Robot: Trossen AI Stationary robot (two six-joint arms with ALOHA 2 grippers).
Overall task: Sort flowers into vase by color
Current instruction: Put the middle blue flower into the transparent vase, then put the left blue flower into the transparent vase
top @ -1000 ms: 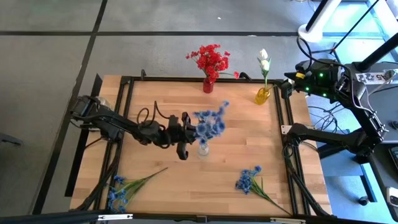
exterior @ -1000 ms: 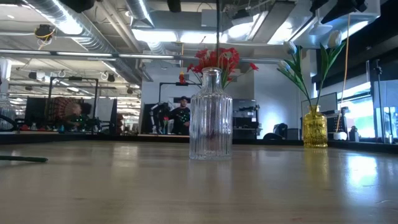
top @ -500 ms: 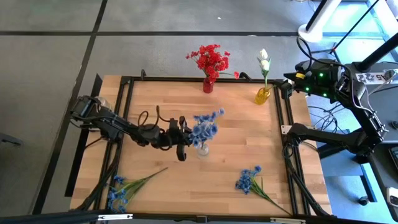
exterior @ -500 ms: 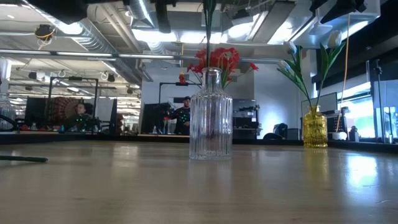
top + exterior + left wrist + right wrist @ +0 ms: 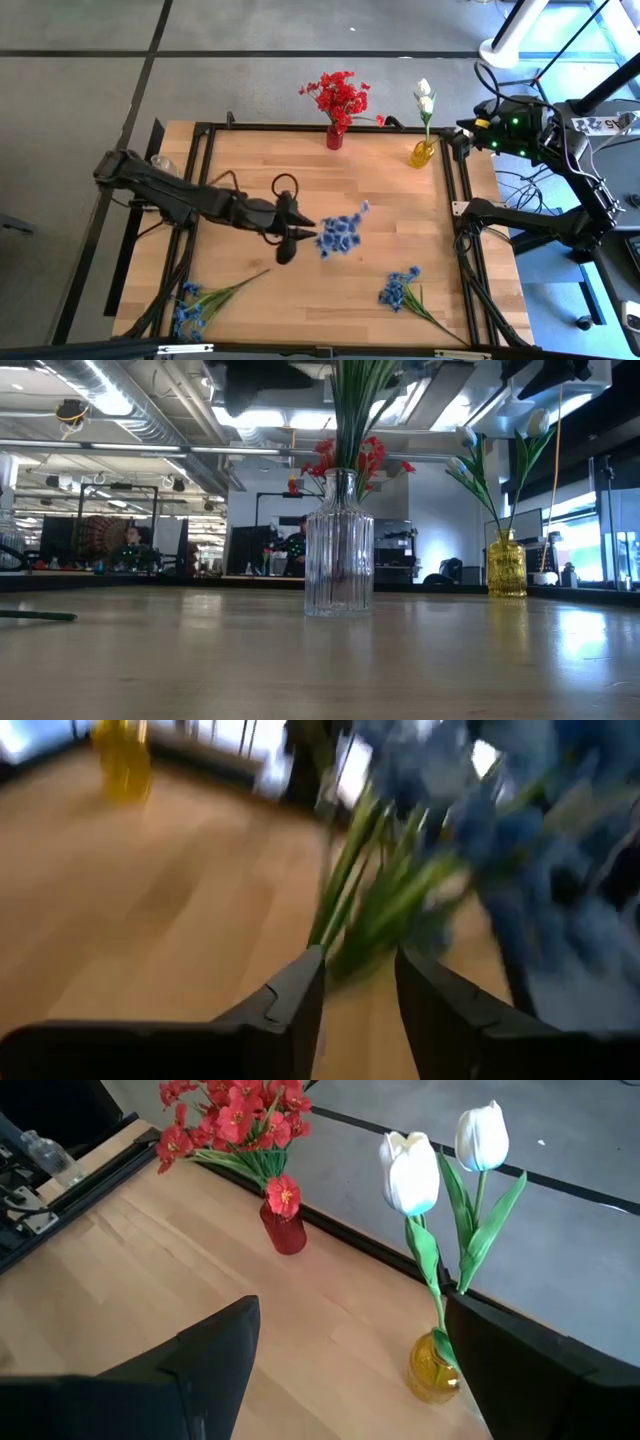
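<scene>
Blue bunch: the blue flowers point(image 5: 342, 231) stand over the middle of the bench, stems down in the clear vase point(image 5: 339, 546); in the low view green stems fill its neck and fan out above the rim.
Left claw: the left gripper point(image 5: 358, 982) sits right beside the bunch on its left-edge side, fingers spread a little, the green stems showing in the gap; I cannot tell whether a finger touches them.
Step in hand: letting go of the blue bunch, as I read it — the stems look seated and the fingers are parted.
How to do it well: open wider before pulling away, then back out toward the left edge, level and slow, so no fingertip hooks a leaf and tips the vase.
Watch for: the clear vase is narrow and the blooms are bushy and top-heavy; a snagged stem could drag it over.
Left to sort: one loose blue flower point(image 5: 402, 290) near the front edge toward the right, another point(image 5: 190, 306) at the front-left corner.
Done already: red flowers point(image 5: 340, 96) in the red vase point(image 5: 334, 137) and white tulips point(image 5: 425, 99) in the yellow vase point(image 5: 422, 153), both at the back edge.
Right claw: the right gripper point(image 5: 345, 1355) waits off the back-right corner, fingers spread wide, holding nothing.
</scene>
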